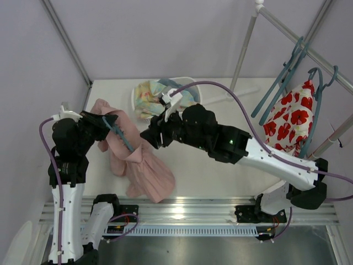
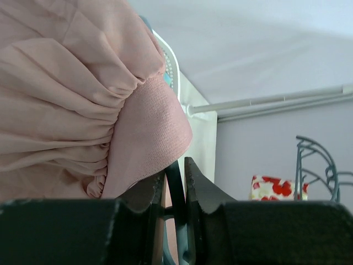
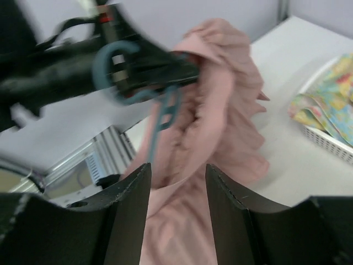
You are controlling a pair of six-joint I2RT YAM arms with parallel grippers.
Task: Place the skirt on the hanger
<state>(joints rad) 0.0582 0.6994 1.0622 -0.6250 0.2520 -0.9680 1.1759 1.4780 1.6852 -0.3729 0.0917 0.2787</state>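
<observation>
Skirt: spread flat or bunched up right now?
Bunched. The skirt lies crumpled in folds, its upper end gathered against the hanger held by the left gripper; lower ruffles fan out on the table.

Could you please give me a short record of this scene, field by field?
skirt: pink, draped over the hanger, lower end on the table
hanger: teal, held up off the table
left gripper: shut on the hanger
right gripper: open, facing the skirt
basket: far side, holds a floral cloth
rack: right side, with spare hangers and a red-flowered cloth
</observation>
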